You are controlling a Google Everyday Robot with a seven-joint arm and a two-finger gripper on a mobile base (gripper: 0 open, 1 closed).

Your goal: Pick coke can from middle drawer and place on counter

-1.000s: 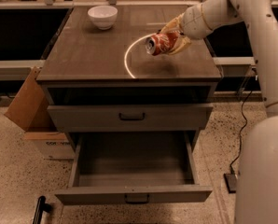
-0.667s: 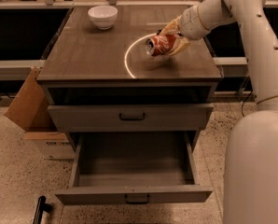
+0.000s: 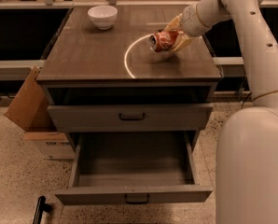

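Camera view was inspected from the near edge outward. A black bar-shaped object (image 3: 39,210) lay on the speckled floor (image 3: 13,171) at lower left, and the robot's white rounded body (image 3: 253,171) filled the lower right. The wide grey-brown middle drawer (image 3: 134,194) was pulled fully out, with its plain grey bottom bare. Above it, a closed grey-brown drawer with a dark bar handle (image 3: 132,117) was noted. A brown cardboard box (image 3: 28,101) leaned beside the cabinet's left side. On the broad grey-brown counter (image 3: 92,55), a thin white arc line (image 3: 128,59) was seen. The small red coke can (image 3: 161,41) was on its side over the counter's right rear part, just right of the arc, between the fingers of the opening two-finger gripper (image 3: 170,39). Contact between can and counter could not be established. A white round bowl (image 3: 102,16) stood at the far left.
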